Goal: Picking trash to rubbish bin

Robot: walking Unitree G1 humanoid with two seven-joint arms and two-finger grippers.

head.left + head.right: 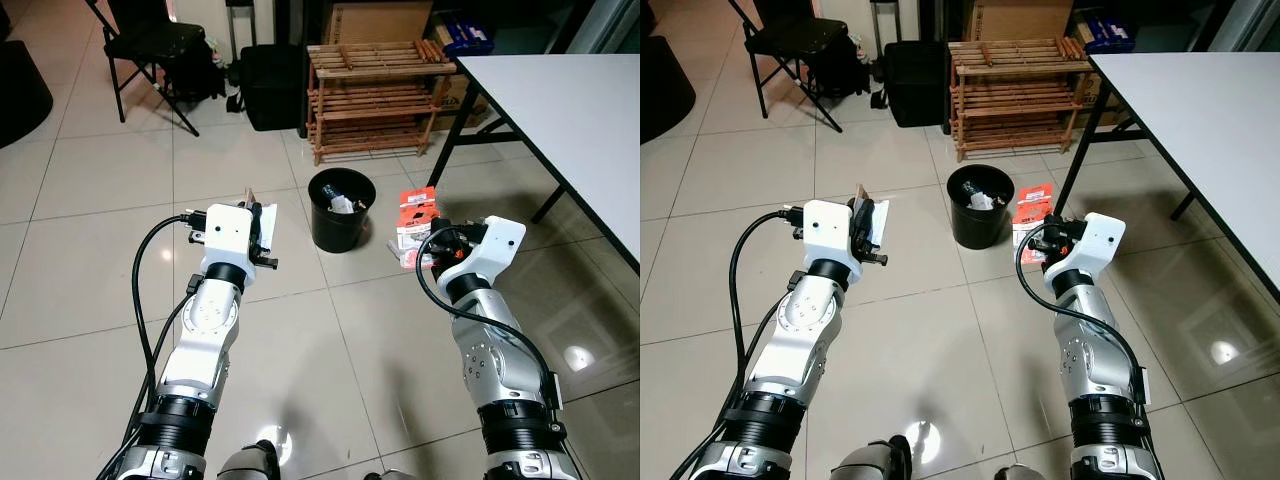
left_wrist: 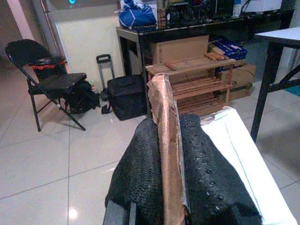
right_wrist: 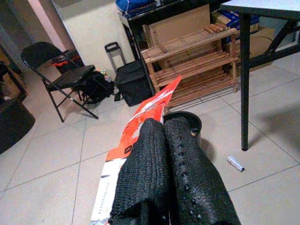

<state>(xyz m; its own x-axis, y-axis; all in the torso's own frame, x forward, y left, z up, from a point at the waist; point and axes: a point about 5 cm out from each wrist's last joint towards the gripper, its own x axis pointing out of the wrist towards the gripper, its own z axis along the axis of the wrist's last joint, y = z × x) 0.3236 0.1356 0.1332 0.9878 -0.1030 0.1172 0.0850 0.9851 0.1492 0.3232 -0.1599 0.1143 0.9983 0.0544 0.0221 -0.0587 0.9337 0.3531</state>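
Bin (image 1: 341,209) stands on the tiled floor (image 1: 90,190) at about 12 o'clock from me, black, round, open-topped, with some pale scraps already inside. Both pieces of trash are in hand, neither over the bin.

Left gripper (image 1: 259,232): fingers clamped on a flat piece of brown cardboard (image 2: 167,140) with a white sheet (image 2: 239,164) lying against it. Held edge-up, at roughly 9 o'clock of the bin and clear of its rim.

Right gripper (image 1: 428,243): fingers pressed together on an orange-and-white packet (image 1: 417,215), which sticks out well beyond the fingertips. It sits at about 3 o'clock of the bin, close beside the wall but not above the opening.

Surroundings: wooden rack (image 1: 378,95) beyond the bin at 12 o'clock, white counter (image 1: 560,110) at 2 o'clock with its black leg near the right arm, folding chair (image 1: 150,50) at 10 o'clock. A small white scrap (image 3: 235,163) lies on the floor near the counter leg in the right wrist view.

Judgement for the drop: the right packet is nearer, so I would take it first. Carry it inward until the fingertips are above the middle of the opening, tip the long end down, then release. The packet is long and light; letting go over the rim risks it hanging on the edge or sliding outside. Same care for the cardboard. Move one arm at a time to keep them apart over the bin.
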